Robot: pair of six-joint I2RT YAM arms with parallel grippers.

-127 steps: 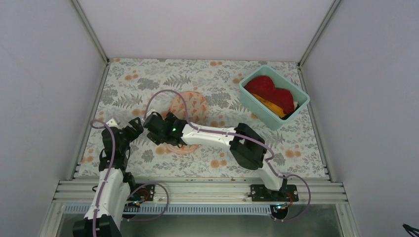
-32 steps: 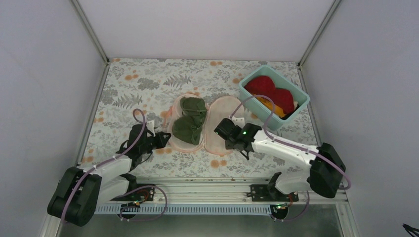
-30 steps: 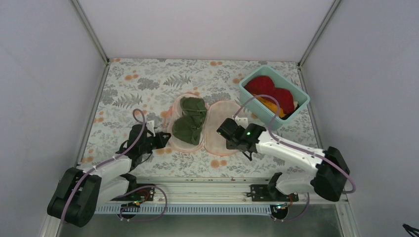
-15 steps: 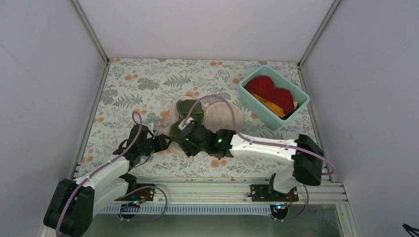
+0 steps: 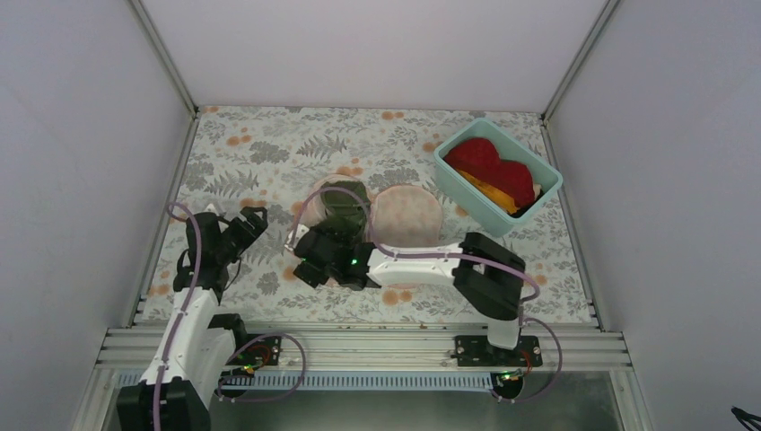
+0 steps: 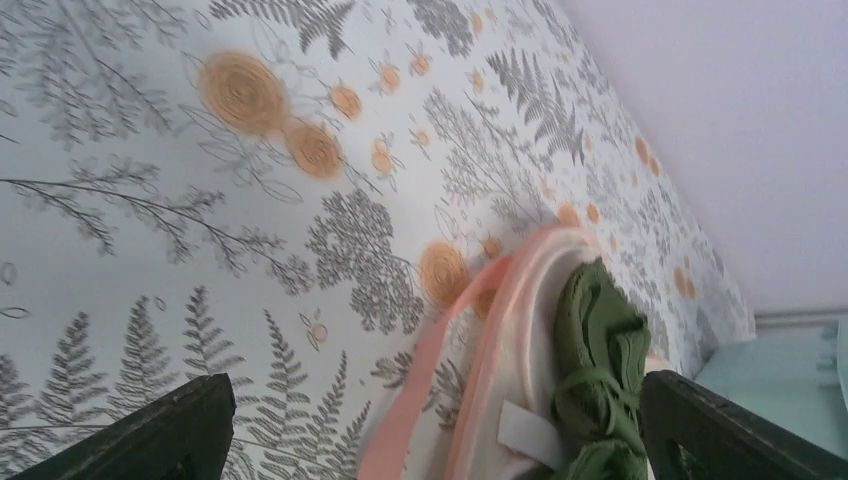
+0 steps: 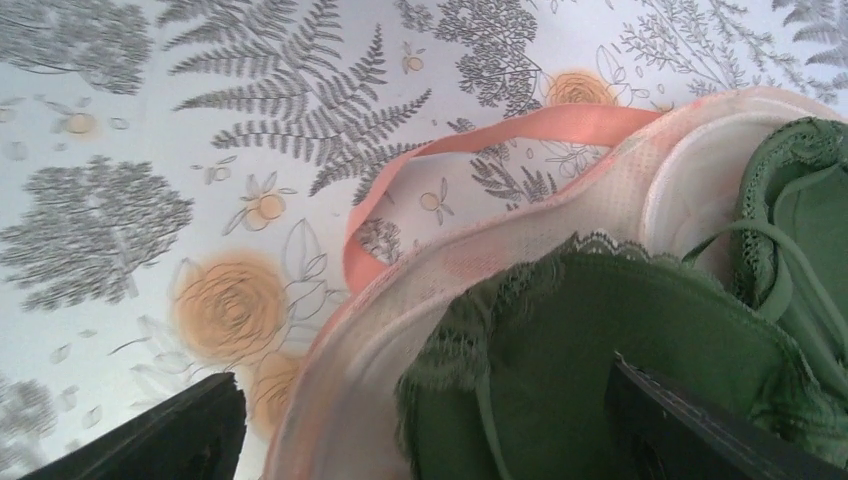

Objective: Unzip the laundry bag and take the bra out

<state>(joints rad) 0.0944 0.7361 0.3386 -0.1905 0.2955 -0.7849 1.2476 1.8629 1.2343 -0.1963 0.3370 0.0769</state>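
The peach-pink laundry bag (image 5: 408, 215) lies unzipped and spread open in two halves at mid table. The olive-green bra (image 5: 343, 202) sits in its left half. My right gripper (image 5: 303, 263) is open and reaches across over the near left rim of that half. In the right wrist view the gripper (image 7: 425, 378) straddles the bag's rim (image 7: 450, 250) and the bra's lace edge (image 7: 620, 330). My left gripper (image 5: 249, 218) is open and empty, left of the bag and apart from it. In the left wrist view the gripper (image 6: 432, 390) faces the bag's pink edge (image 6: 470, 340) and the bra (image 6: 600, 340).
A teal tub (image 5: 449, 171) stands at the back right holding a red cloth (image 5: 489, 162) and an orange cloth (image 5: 489, 189). The right arm's forearm lies across the near side of the bag. White walls close in the floral table.
The closed bag was opened flat, showing the bra. In the last half second my right gripper moved further left over the bag's left half. My left gripper pulled back from the bag's left edge.
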